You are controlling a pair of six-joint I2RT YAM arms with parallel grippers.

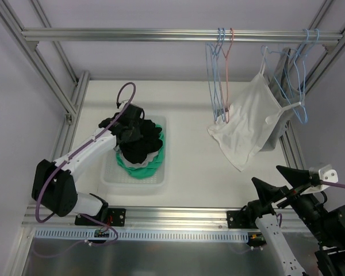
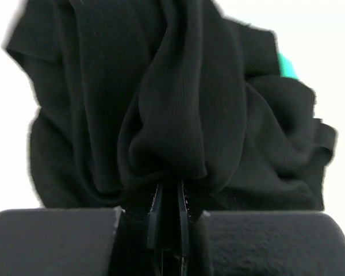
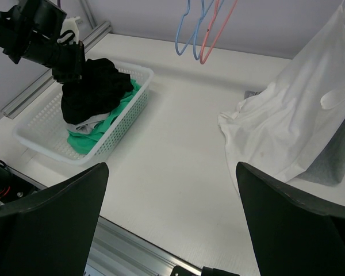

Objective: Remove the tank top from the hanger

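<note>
A white tank top [image 1: 247, 123] [image 3: 293, 126] hangs from a pale hanger [image 1: 290, 108] on the rail at the right, its lower hem resting on the table. My right gripper [image 1: 282, 183] [image 3: 171, 172] stands wide open and holds nothing, raised at the near right, short of the hem. My left gripper [image 1: 132, 115] [image 2: 168, 187] [image 3: 66, 57] is shut on a bunched black garment [image 2: 178, 103] [image 1: 139, 138], held over the basket [image 1: 112, 175] on the left.
The white basket [image 3: 132, 106] holds green [image 1: 141, 167] and grey clothing under the black garment. Empty blue and pink hangers [image 1: 221, 75] [image 3: 204, 29] hang mid-rail, more blue ones [image 1: 303, 63] at the far right. A grey garment [image 1: 273, 137] hangs behind the tank top. Aluminium frame posts line both sides.
</note>
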